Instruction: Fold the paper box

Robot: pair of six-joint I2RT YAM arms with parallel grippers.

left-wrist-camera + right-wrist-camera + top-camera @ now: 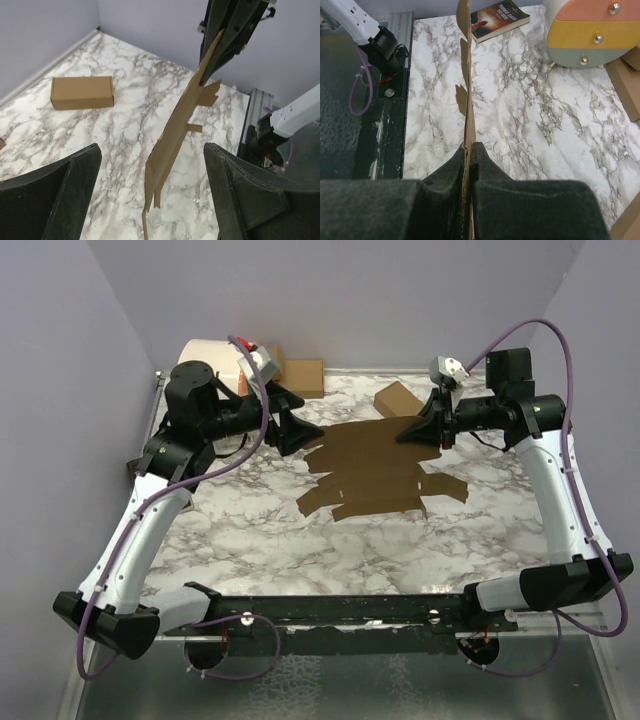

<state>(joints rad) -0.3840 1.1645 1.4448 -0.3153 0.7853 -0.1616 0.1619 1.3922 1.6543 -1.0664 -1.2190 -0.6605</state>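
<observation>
The paper box [375, 472] is a flat brown die-cut sheet, held up off the marble table [250, 530] at its far edge. My right gripper [412, 433] is shut on the sheet's right far edge. In the right wrist view the fingers [490, 165] pinch the cardboard [468, 90], which runs away edge-on. My left gripper [305, 430] stands open at the sheet's left far corner. In the left wrist view the sheet [175, 132] hangs edge-on between the wide-apart fingers [240, 190] and touches neither.
A small closed brown carton [398, 398] lies just behind the sheet, and another [300, 375] sits at the back by a white roll [212, 352]. A book [500, 19] and a striped round object [592, 32] lie on the table's left side.
</observation>
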